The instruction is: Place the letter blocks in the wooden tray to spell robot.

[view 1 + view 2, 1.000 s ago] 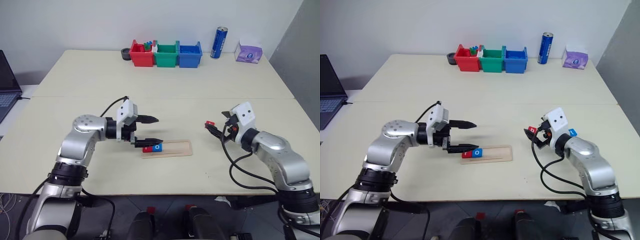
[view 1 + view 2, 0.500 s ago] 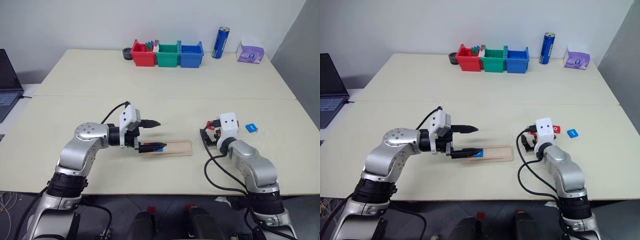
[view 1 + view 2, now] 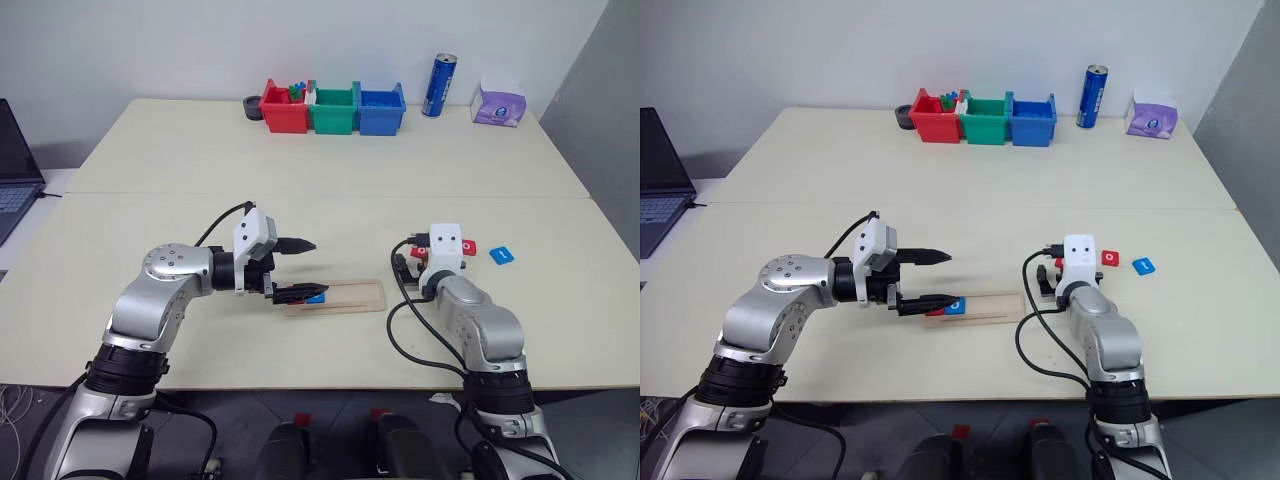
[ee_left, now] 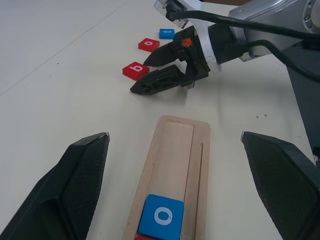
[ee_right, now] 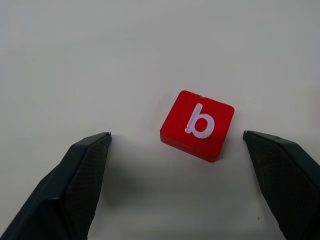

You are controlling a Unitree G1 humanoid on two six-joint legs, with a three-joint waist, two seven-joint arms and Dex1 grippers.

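While my left gripper hangs wide open and empty over the pale grooved wooden tray, a glossy blue o tile sits inside; my right gripper, spread wide, frames a flat red b tile on the matte table.

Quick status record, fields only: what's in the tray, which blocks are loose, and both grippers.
tray: on the table, holds a red block and the blue o at the left gripper's end; rest bare
red b: on the table, between the right gripper's open fingers, not touched
red o: loose on the table, beyond the b
blue block: loose, beside the red o
left gripper: open, over the tray's filled end, holding nothing
right gripper: open, low over the b
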